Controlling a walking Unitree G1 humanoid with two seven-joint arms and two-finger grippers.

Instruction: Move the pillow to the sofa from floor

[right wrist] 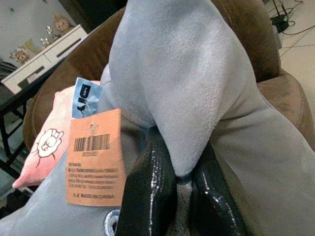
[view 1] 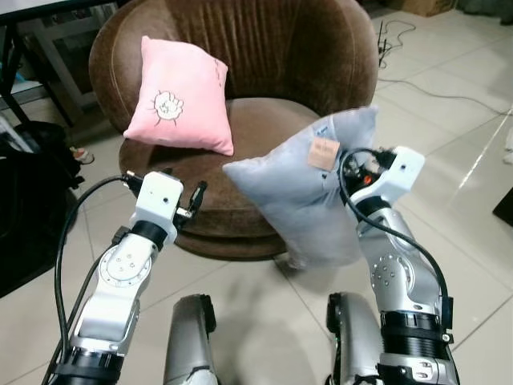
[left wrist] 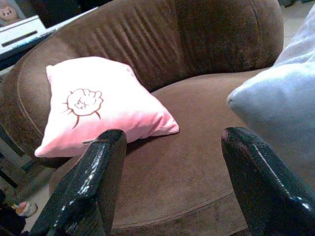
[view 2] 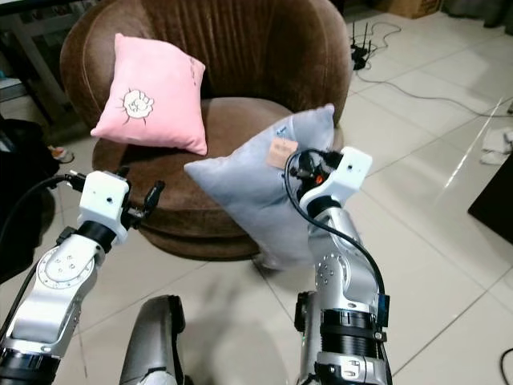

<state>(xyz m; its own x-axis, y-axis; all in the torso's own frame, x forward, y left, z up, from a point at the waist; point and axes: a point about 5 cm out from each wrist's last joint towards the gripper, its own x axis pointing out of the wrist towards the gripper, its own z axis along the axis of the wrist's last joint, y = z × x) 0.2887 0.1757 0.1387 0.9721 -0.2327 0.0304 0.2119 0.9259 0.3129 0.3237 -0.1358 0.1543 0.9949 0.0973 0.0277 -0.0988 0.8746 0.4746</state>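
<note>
The right gripper [right wrist: 179, 191] pinches a fold of the grey pillow [view 1: 300, 188] between its two black fingers [right wrist: 150, 191], which press together on the fabric near an orange cardboard tag [right wrist: 94, 157] with a barcode and a small blue label [right wrist: 84, 97] beside it. The grey pillow hangs off the floor [view 1: 449, 160], held up in front of the brown round sofa [view 1: 264, 48], at about 4 o'clock from the seat's middle; its upper corner overlaps the seat's front right edge in the head views, and its lower corner dangles past the sofa's base towards the tiles. Whether it touches the sofa cannot be told.

A pink pillow [view 1: 180, 96] with a small fist drawing leans against the sofa's backrest at about 10 o'clock on the seat, well apart from the grey one.

The left gripper [left wrist: 170, 182] is raised in front of the sofa's front edge, at about 8 o'clock from the seat's middle. Its fingers [left wrist: 91, 182] are spread wide and hold nothing; between them the wrist view looks onto the brown seat cushion, the pink pillow and one corner of the grey pillow.

Black cables [view 1: 401, 40] lie on the tiles at about 2 o'clock from the sofa, and a dark bag [view 1: 32, 184] sits at 9 o'clock.
</note>
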